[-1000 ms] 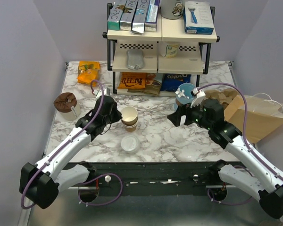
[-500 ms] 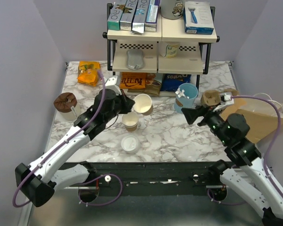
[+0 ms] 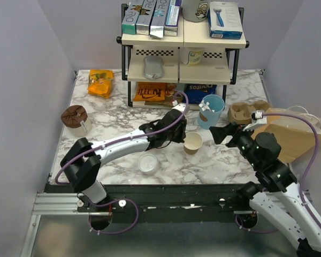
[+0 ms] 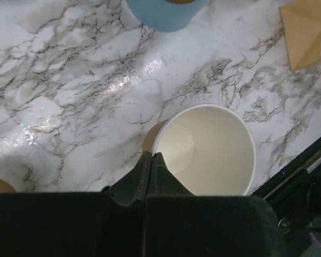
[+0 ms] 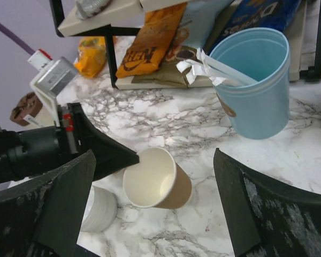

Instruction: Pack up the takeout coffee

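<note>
A white table (image 3: 219, 160) with grey marble veining is being enclosed on three sides by pale lilac walls. A black-framed shelf rack (image 3: 182, 59) is standing at its far edge.

A stack of white plastic lids is sitting on the table near the front edge, left of centre, apart from both claws. From above only its round white top is being shown. In the right wrist view just a white ribbed side is being seen.

The left claw (image 4: 151, 158) is being pressed together on the rim of a lidless tan paper cup (image 3: 192, 143). This cup is tilted and lies between the stack of lids and a light-blue cup (image 3: 211, 110). The right claw (image 5: 154, 160) is being held wide apart, gripping nothing, just beside the light-blue cup.

One stack of lids, one light-blue cup and two lidless tan paper cups are being counted. A tan edge in the lower left corner of the left wrist view belongs to the second tan cup. One brown paper bag (image 3: 291, 134) is lying at the right, with one pulp cup carrier (image 3: 245, 111) just beside it. One orange snack bag (image 3: 100, 82) is lying on the open table, and three more bags, orange, brown and blue, are being seen under the rack.
</note>
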Action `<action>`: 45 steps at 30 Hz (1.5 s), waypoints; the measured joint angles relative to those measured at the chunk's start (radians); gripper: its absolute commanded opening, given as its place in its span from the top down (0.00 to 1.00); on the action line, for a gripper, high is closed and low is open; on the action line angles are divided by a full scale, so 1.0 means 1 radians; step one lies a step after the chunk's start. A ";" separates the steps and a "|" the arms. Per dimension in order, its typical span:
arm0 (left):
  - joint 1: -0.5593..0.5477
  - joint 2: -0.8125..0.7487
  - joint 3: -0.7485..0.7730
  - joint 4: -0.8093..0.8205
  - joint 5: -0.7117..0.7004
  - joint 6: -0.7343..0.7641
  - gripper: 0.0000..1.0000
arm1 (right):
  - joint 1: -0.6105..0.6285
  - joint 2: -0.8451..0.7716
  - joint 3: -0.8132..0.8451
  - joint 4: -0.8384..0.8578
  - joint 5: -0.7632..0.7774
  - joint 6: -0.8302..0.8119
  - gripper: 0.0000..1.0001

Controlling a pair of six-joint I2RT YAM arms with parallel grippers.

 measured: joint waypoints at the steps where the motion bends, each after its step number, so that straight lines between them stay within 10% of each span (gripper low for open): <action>1: -0.007 0.036 0.015 0.002 0.000 0.000 1.00 | 0.000 0.011 0.001 -0.011 0.001 0.000 0.00; 15: -0.018 0.113 0.025 0.065 0.037 0.010 0.01 | 0.000 0.059 0.006 -0.098 0.033 -0.011 0.00; 28: -0.032 -0.400 -0.118 0.150 0.241 0.018 0.01 | 0.007 0.249 0.103 -0.100 -0.299 -0.121 0.00; 45: -0.018 -0.997 -0.564 -0.593 -0.360 -0.570 0.01 | 0.605 0.946 0.382 -0.026 -0.039 -0.006 0.17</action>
